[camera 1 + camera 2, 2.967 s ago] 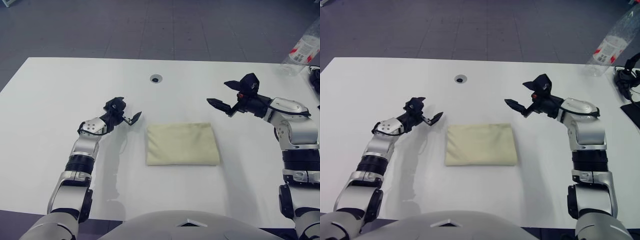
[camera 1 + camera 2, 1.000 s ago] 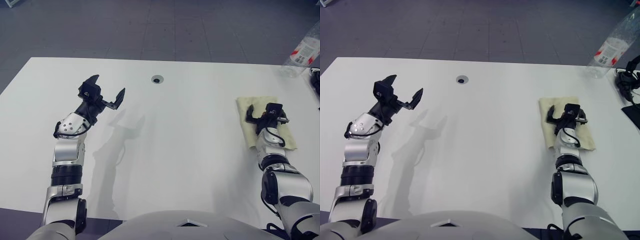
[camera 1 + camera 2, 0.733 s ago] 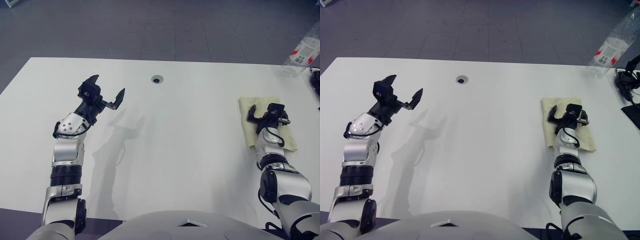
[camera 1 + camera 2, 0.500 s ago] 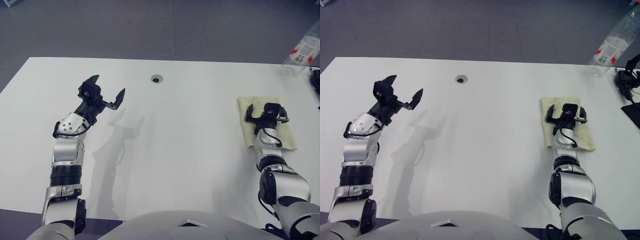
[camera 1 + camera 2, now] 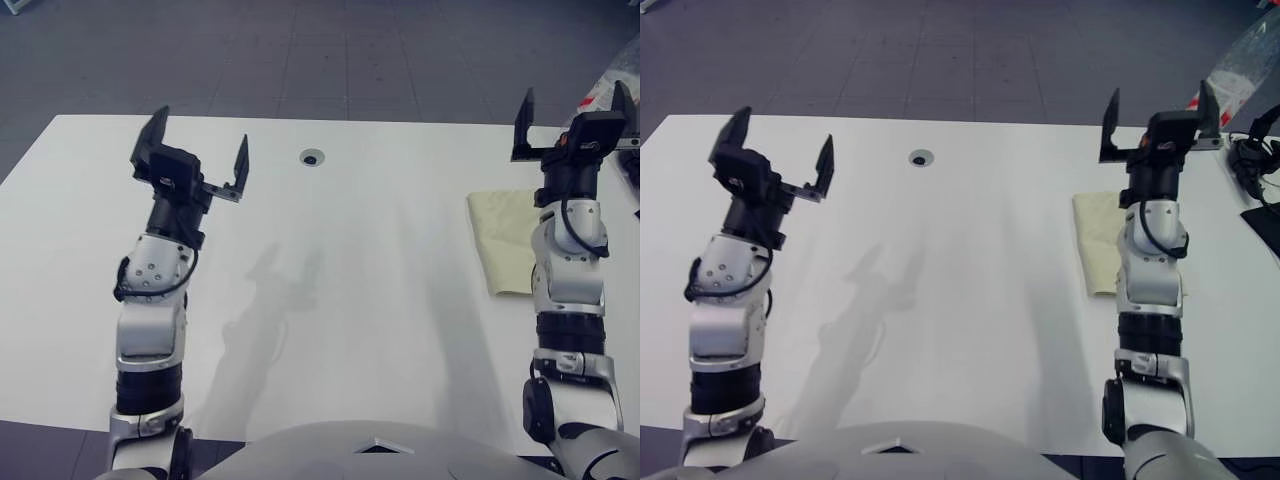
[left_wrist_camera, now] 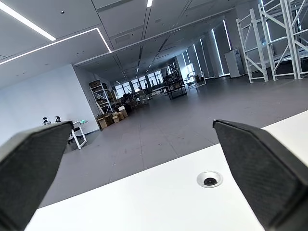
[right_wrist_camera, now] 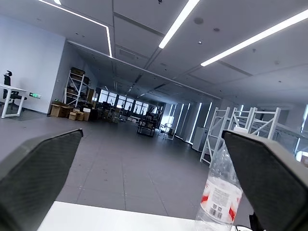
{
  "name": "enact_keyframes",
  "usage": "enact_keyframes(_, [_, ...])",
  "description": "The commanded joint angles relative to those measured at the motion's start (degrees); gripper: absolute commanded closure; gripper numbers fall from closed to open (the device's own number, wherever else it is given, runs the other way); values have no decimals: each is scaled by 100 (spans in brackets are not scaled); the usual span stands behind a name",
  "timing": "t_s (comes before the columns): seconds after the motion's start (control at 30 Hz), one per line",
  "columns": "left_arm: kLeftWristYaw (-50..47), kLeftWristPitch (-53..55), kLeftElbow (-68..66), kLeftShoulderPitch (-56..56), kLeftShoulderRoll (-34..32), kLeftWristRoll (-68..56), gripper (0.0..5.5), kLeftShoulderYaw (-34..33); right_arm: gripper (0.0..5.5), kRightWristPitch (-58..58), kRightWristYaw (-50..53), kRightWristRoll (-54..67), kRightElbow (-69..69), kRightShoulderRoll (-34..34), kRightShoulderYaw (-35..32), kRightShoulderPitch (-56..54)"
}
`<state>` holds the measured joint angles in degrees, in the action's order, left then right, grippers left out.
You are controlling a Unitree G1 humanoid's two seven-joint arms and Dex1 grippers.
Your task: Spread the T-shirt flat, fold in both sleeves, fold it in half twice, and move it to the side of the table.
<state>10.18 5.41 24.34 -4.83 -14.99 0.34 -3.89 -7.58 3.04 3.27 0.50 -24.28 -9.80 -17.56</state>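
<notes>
The pale yellow T-shirt [image 5: 502, 240] lies folded into a small rectangle near the right edge of the white table [image 5: 350, 300], partly hidden behind my right forearm. My right gripper [image 5: 575, 102] points forward and slightly up, high above the shirt, open, with nothing between its fingers [image 7: 33, 173]. My left gripper [image 5: 198, 140] is also raised and open over the table's left side, far from the shirt, holding nothing; in the left wrist view its fingers [image 6: 260, 163] frame the table's far edge.
A round cable hole [image 5: 313, 157] sits near the table's far edge. A clear plastic bottle [image 5: 1230, 75] stands at the far right corner, with black cables [image 5: 1252, 160] beside it. The table's middle and left are bare.
The folded shirt went from the table's centre to its right side. My right gripper has lifted off the shirt and risen to point forward and slightly up. The left arm has also swung up higher.
</notes>
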Motion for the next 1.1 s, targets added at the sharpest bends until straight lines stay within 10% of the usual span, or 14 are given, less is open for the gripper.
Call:
enact_keyframes(0.03, [-713, -6, 906, 777, 702, 740, 10, 853, 13, 1855, -389, -25, -3236, -286, 293, 309])
enact_keyframes(0.43, [-1107, -822, 881, 886, 1074, 1086, 10, 1051, 13, 1616, 465, 178, -3620, 1808, 977, 2031])
enact_keyframes(1.1, [-919, -1138, 717, 957, 1220, 957, 10, 1419, 13, 991, 117, -452, -3710, 2134, 1345, 2538])
